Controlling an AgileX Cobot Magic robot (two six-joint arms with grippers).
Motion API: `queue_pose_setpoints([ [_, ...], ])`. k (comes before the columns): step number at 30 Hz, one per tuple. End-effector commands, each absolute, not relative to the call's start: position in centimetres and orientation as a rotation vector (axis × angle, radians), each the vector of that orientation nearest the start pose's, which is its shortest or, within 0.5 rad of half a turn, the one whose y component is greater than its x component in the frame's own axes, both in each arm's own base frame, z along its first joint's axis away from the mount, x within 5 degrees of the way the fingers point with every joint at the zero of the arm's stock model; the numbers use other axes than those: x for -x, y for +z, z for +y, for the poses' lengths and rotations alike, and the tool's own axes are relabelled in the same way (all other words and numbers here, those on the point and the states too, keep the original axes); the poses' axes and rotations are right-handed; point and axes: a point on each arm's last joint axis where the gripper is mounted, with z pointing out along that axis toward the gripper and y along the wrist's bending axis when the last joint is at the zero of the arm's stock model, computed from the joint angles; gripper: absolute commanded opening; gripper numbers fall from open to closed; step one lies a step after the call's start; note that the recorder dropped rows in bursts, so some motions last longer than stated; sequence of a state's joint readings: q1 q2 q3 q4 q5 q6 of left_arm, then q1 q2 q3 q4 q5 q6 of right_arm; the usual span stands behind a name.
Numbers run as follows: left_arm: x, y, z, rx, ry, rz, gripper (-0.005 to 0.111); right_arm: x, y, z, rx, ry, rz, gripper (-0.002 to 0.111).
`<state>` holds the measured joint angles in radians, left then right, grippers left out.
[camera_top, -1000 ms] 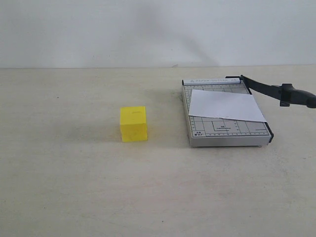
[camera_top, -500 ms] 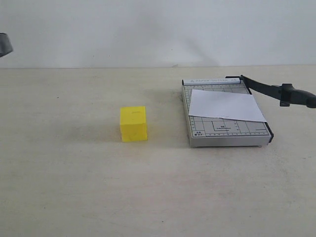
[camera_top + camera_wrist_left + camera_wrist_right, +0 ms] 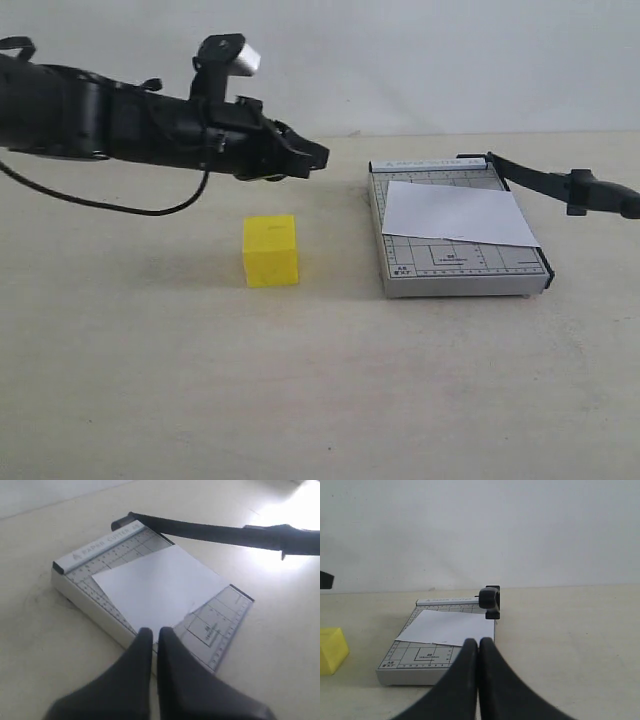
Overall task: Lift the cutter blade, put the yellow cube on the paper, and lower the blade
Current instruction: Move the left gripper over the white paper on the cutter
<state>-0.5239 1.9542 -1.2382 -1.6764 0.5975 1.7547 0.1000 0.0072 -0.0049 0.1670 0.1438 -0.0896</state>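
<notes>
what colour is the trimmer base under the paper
Grey with a printed grid, clearest in the left wrist view.

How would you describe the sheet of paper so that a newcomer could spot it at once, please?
On the beige table, look to the grey paper trimmer on the right of the exterior view. Lying slightly skewed on it is the paper, plain white with no grid lines, unlike the ruled surface beneath it.

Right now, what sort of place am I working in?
Probably a test bench in a lab: a plain beige table against a blank white wall, with a paper cutter, a sheet of paper on it and a yellow cube set out.
</notes>
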Motion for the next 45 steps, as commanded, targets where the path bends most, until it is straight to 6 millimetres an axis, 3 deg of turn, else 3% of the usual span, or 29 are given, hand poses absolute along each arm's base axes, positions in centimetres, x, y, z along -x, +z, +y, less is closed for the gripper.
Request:
queue_pose_setpoints([
  [1,-34.2,21.2,-29.7,-1.010,-0.656,1.850,0.004,-5.6,20.2,0.8,0.034,0.156,1.614,0.001],
  [5,-34.3,20.4,-32.9,-1.040,-0.531,1.829,0.004,-5.6,20.2,0.8,0.034,0.156,1.614,0.001],
  [14,-36.3,16.6,-35.0,-1.035,-0.543,1.868,0.004,-5.6,20.2,0.8,0.034,0.156,1.614,0.001],
  [34,-36.2,16.5,-35.7,-1.041,-0.625,1.858,0.004,-5.6,20.1,0.8,0.034,0.156,1.616,0.001],
  [45,-36.4,13.2,-35.7,-1.050,-0.597,1.926,0.004,-5.6,20.1,0.8,0.034,0.156,1.616,0.001],
])
